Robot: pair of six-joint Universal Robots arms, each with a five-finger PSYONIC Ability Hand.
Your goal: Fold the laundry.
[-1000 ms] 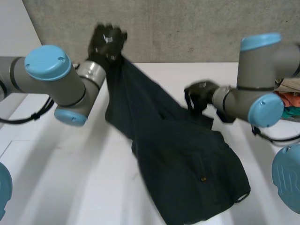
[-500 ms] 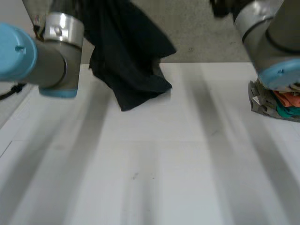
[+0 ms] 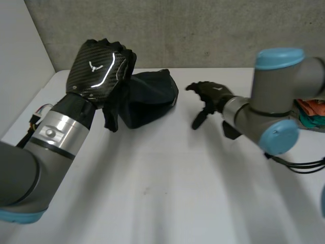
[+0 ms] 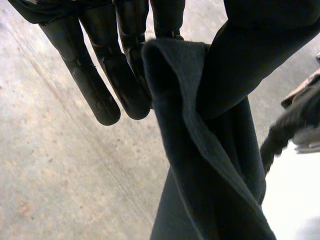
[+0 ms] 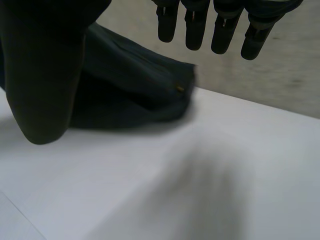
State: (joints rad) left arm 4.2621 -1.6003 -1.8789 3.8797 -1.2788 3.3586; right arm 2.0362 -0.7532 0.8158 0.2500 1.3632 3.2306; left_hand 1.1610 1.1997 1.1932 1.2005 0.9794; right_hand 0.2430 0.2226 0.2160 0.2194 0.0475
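Dropped from hanging high, the dark garment (image 3: 150, 99) now lies bunched at the table's (image 3: 152, 193) eleven o'clock, nothing folded yet; the right hand (image 3: 213, 94) hovers at one o'clock. Left wrist view: the left hand (image 4: 125, 50) pinches a cloth fold against its thumb. Right wrist view: fingers (image 5: 192, 30) straight, holding nothing.

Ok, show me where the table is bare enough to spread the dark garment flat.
The widest bare stretch of the white table is the near middle, between the arms. A smaller gap lies between the bunched dark cloth garment and the open right hand. Crowded: the far corner under the left hand, and the colourful clothes pile.
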